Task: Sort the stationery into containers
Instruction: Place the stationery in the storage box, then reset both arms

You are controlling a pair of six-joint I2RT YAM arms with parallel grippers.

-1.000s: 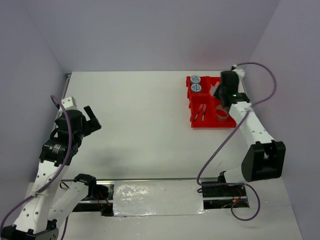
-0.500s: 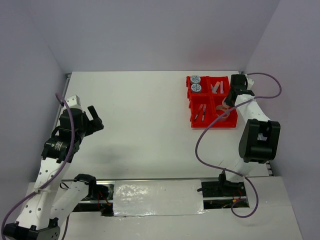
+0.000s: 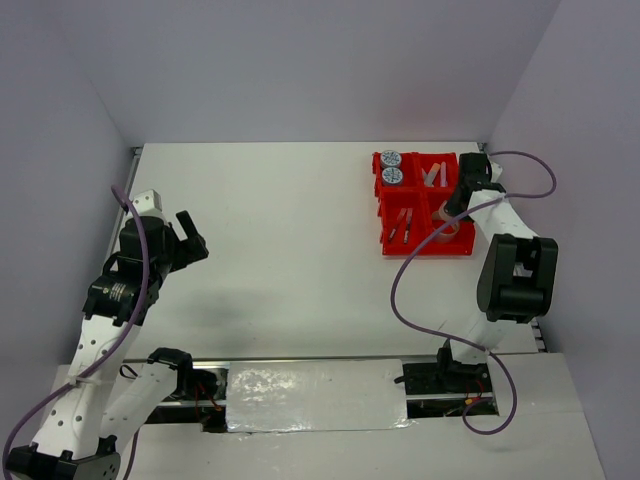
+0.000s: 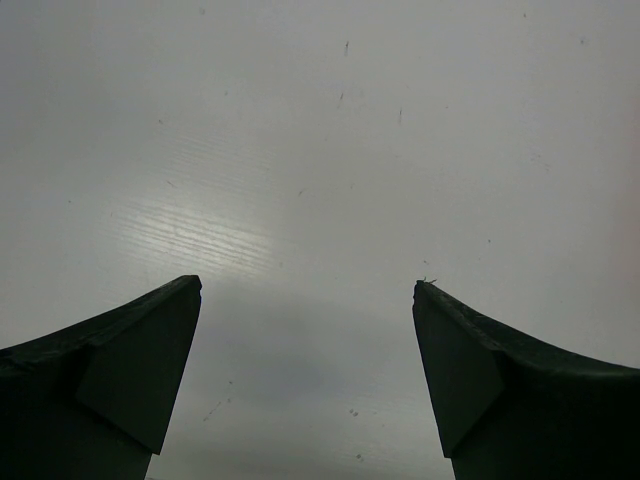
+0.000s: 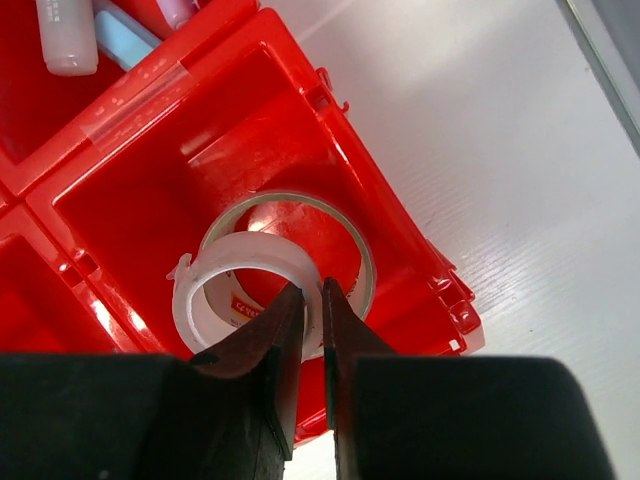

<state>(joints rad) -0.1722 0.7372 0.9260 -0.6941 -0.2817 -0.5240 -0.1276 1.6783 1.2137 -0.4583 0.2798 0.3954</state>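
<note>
The red four-compartment tray [image 3: 420, 245] stands at the back right. Its far left compartment holds two blue-patterned tape rolls [image 3: 392, 167], the far right one holds short sticks [image 3: 432, 176], and the near left one holds pens [image 3: 402, 224]. My right gripper [image 3: 455, 207] is over the near right compartment. In the right wrist view it [image 5: 312, 292] is shut on the wall of a white tape ring [image 5: 215, 268], held above a second clear ring [image 5: 358, 245] lying on the tray floor [image 5: 140, 185]. My left gripper [image 3: 190, 238] is open and empty over bare table [image 4: 307, 290].
The tray sits close to the table's right edge [image 5: 600, 40] and the right wall. Sticks [image 5: 70, 40] lie in the neighbouring compartment. White tabletop [image 3: 280, 230] stretches between the two arms.
My right arm has moved from over the far right compartment and come down into the near right compartment. The left arm shifted slightly.
</note>
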